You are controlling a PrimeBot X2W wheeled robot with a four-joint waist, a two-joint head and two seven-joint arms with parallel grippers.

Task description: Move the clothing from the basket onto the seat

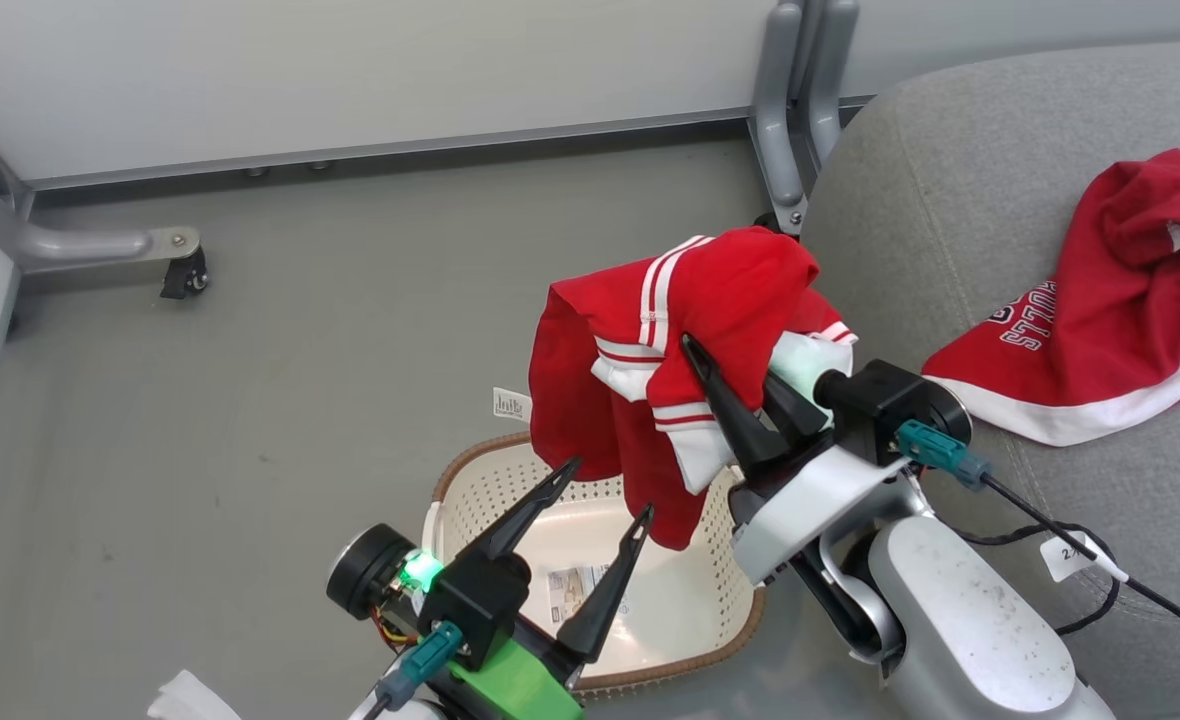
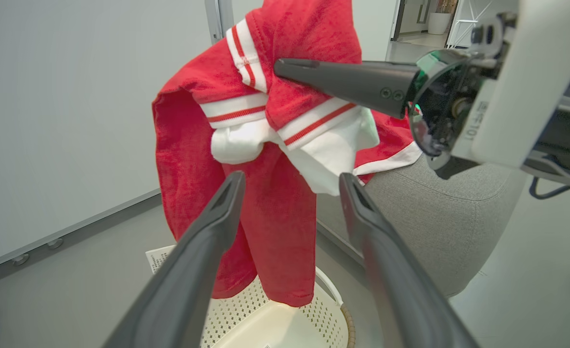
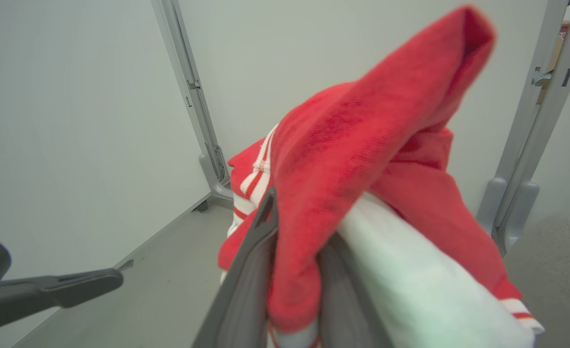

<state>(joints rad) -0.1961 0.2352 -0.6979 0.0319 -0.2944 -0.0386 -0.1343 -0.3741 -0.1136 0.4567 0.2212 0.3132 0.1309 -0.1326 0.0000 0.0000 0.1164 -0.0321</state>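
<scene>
Head cam's got the right gripper (image 1: pixel 730 365) clamped on the striped garment (image 1: pixel 710 290) over the basket's (image 1: pixel 490 480) 1 o'clock rim, left gripper (image 1: pixel 608 487) gaping empty at 6, lettered garment (image 1: pixel 1100 330) on the seat (image 1: pixel 930 180) at 3, while left wrist cam catches the striped one dangling low over the basket.

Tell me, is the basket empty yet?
Empty: the basket's floor bears just a label. The striped garment hangs above it in the right gripper; the lettered garment lies on the seat.
</scene>
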